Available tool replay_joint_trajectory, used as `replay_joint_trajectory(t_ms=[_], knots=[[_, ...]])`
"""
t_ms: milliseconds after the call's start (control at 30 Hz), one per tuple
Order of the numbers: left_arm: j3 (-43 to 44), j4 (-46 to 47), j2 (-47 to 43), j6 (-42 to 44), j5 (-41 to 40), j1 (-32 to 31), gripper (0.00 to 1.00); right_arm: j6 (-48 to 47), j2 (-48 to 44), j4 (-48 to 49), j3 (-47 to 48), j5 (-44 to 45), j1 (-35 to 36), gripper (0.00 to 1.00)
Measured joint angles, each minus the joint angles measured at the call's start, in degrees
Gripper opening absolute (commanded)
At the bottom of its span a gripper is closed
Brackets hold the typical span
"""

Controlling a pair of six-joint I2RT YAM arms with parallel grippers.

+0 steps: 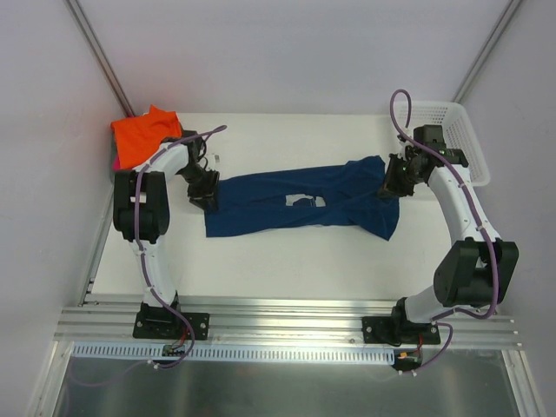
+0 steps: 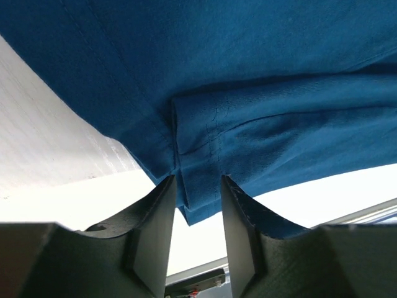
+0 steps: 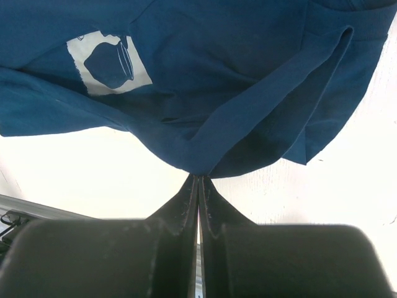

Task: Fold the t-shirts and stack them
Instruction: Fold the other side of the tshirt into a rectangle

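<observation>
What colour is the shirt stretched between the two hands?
Navy blue t-shirt with a pale square chest print, clearest in the right wrist view.

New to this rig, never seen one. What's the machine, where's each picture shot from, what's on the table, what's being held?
Two robot arms are bolted to the table's near edge. One camera looks down from above and behind; the other two sit on the wrists, looking past their own fingers. A navy t-shirt lies stretched across the table. The left gripper has the shirt's edge between its fingers; the right gripper is shut on a pinch of it. A folded orange t-shirt lies far left, and a white basket sits far right.
</observation>
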Motion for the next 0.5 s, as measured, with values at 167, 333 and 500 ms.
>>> replay_joint_trajectory(t_ms=[167,333,500], knots=[[-0.20,0.07,0.00,0.00,0.02,0.00,0.34,0.00,0.00,0.00,0.00,0.00,0.00,0.00],[-0.24,0.07,0.00,0.00,0.17,0.00,0.31,0.02,0.00,0.02,0.00,0.00,0.00,0.00],[-0.24,0.11,0.02,-0.07,0.61,0.00,0.14,0.00,0.00,0.02,0.00,0.02,0.00,0.00]])
